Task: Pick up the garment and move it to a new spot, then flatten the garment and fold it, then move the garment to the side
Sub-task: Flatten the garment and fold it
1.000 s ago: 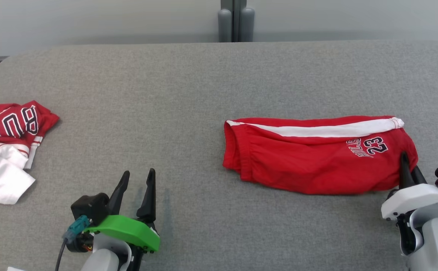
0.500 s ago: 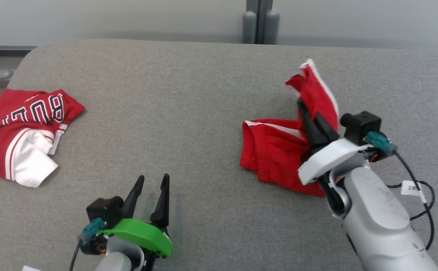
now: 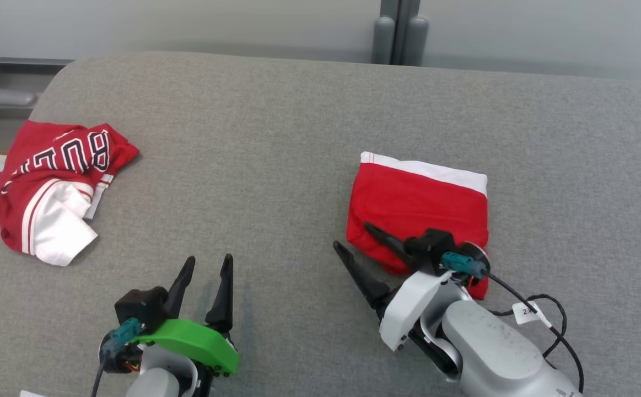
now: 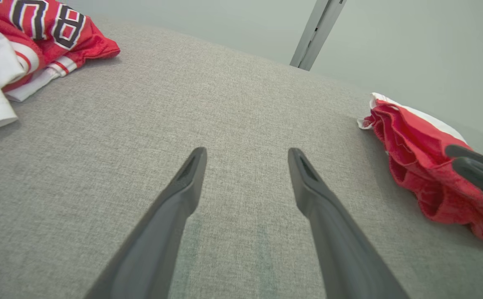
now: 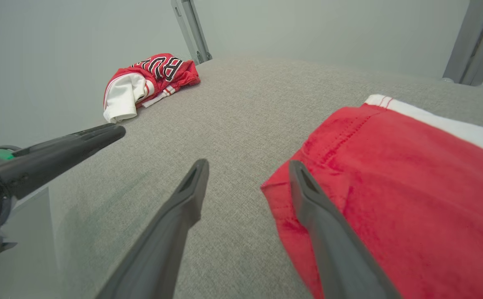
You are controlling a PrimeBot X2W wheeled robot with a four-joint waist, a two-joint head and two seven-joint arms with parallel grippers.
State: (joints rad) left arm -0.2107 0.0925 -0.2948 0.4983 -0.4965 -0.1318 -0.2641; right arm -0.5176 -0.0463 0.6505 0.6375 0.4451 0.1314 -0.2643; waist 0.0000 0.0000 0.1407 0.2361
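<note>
The red shorts (image 3: 419, 201) with a white band lie folded in half on the grey table (image 3: 276, 138), right of centre; they also show in the left wrist view as the shorts (image 4: 424, 174) and in the right wrist view as the shorts (image 5: 399, 174). My right gripper (image 3: 351, 238) stands open at the shorts' near left corner, one finger over the red cloth and the other over bare table, holding nothing (image 5: 247, 166). My left gripper (image 3: 207, 262) hovers open over bare table at the lower left, well apart from the shorts (image 4: 245, 153).
A crumpled red and white jersey (image 3: 58, 182) lies at the table's left edge, also seen as the jersey (image 5: 145, 81) and the jersey (image 4: 25, 37). Grey posts (image 3: 400, 30) stand behind the table's far edge. A cable (image 3: 546, 314) trails from my right wrist.
My right gripper carried the shorts' right end over to the left, laid it down so they lie folded in half, and let go. The camera turned. The left gripper stayed put.
</note>
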